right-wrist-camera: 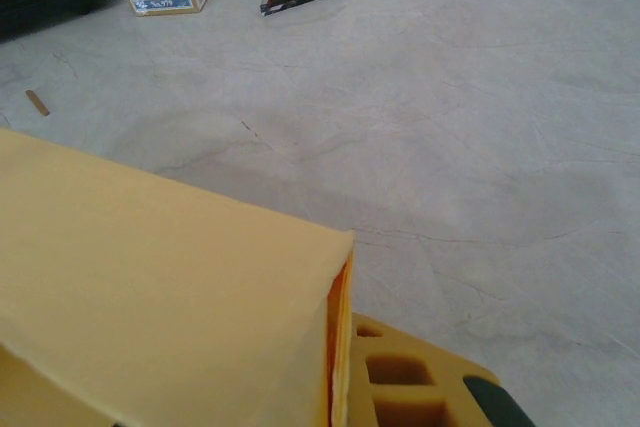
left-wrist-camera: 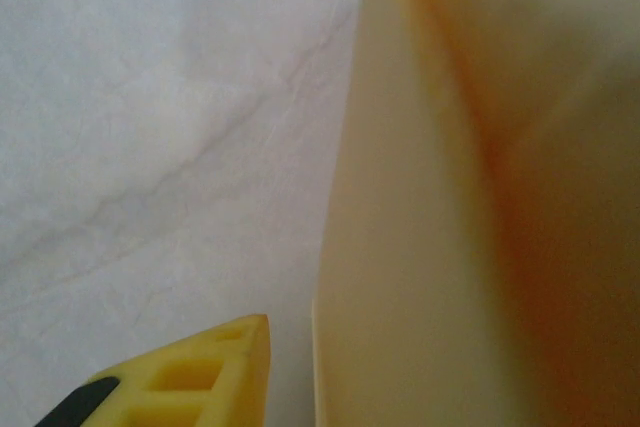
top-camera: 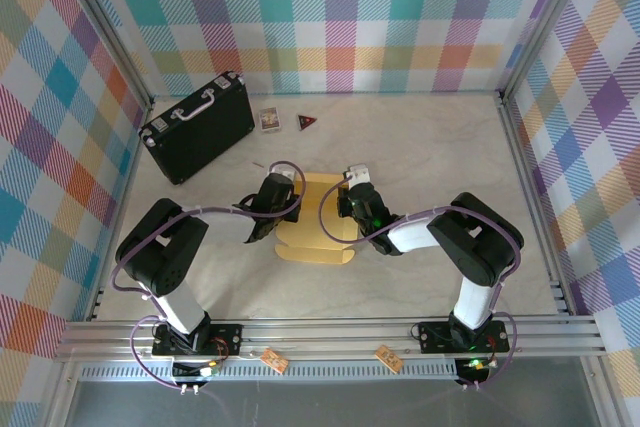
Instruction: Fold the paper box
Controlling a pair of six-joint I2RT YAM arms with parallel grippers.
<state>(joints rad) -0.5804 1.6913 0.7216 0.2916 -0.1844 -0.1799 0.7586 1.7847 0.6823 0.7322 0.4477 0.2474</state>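
**Two arms flank a yellow box (top-camera: 318,215) at mid-table**

The box sits on the pale, veined table (top-camera: 430,147) between the two grippers, with card panels lifted at its left and right sides and a scalloped flap lying flat on the near side. The right gripper (top-camera: 352,205) is closed, pinching the right panel at its edge, and one yellow finger (right-wrist-camera: 400,377) shows touching the card. The left gripper (top-camera: 272,209) sits at the left panel, with one yellow fingertip (left-wrist-camera: 215,377) low over the table just beside the card. Its jaws are part open. At far left lies a black case (top-camera: 197,127) with a pale handle. To its right, near the far wall, a small card pack (top-camera: 268,119) and a dark triangle (top-camera: 307,122) lie well apart from the box.
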